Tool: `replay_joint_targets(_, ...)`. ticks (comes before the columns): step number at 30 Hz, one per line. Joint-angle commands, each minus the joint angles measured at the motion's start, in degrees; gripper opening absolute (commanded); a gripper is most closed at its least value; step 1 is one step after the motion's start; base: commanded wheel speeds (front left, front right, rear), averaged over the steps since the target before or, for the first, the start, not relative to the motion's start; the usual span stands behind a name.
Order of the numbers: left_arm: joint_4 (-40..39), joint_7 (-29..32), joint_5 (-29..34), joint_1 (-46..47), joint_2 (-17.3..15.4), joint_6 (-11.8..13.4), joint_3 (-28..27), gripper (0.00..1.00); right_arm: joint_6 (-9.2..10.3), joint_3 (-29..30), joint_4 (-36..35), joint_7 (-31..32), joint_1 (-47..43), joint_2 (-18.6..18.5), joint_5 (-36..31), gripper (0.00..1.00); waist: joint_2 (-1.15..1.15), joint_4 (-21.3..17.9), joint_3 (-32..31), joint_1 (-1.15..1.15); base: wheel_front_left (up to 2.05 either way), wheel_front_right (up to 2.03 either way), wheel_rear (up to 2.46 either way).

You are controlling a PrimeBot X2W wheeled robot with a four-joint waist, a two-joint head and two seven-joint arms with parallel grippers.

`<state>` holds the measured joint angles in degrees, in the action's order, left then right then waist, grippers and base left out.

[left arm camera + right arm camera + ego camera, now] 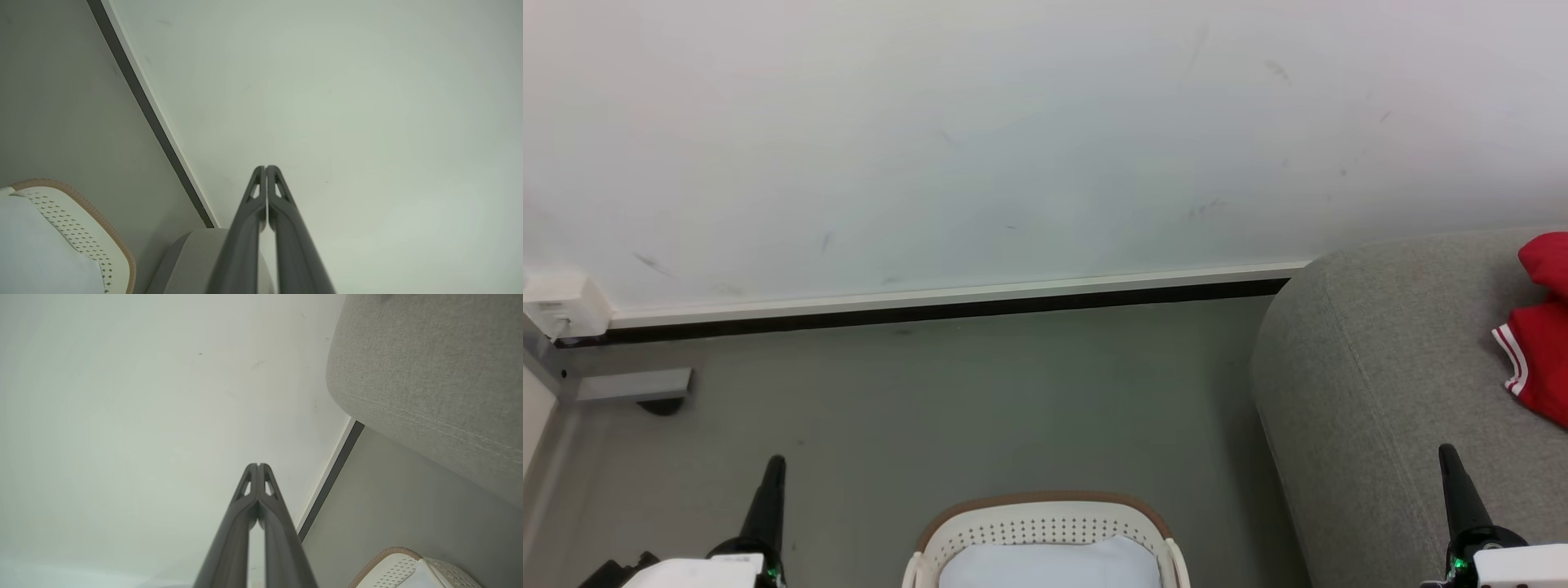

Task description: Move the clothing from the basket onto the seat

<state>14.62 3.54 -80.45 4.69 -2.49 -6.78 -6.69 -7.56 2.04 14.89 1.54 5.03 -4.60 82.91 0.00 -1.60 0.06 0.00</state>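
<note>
The clothing [1539,351] lies bunched at 3 o'clock in the head view, on the seat [1372,384], with a white-striped cuff turned toward the seat's rounded end. It looks light, limp and soft, so it will likely sag and drape from whatever point is pinched. A raised fold or the thicker cuff hem should give the surest hold, while a flat single layer could slip out. The basket [1045,496] sits at 6 o'clock on the floor [980,392], just beside the seat's end. What can be seen of its inside is a plain white pad [1049,567]. Most of the basket is cut off by the frame edge, so I cannot tell whether more red lies in it. The left hand [774,465] rises at 7 o'clock and the right hand [1448,453] at 5 o'clock, the right one in front of the seat's edge. In each wrist view the two dark fingers [245,228] are pressed tip to tip with nothing between them. The seat's woven cover looks grippy enough for fabric to stay where it is dropped. The floor is smooth grey and meets a scuffed white wall [1013,122] at a dark skirting line [947,304] running from 9 toward 3 o'clock.
</note>
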Motion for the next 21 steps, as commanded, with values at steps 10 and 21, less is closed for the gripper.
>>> replay_joint_targets(10,-0.4,1.5,-5.5,1.2,-0.5,-0.5,0.0,0.00,0.12,1.1,-0.7,1.4,1.1,-0.2,5.2,0.00,0.00,0.6,0.0,0.00,0.00,0.00,0.00)
replay_joint_targets(21,-0.5,2.6,-9.9,1.7,-0.6,-0.8,0.1,0.00,0.13,1.9,-1.0,2.6,1.1,0.0,9.4,0.00,0.00,1.2,0.1,0.00,0.00,0.00,0.00)
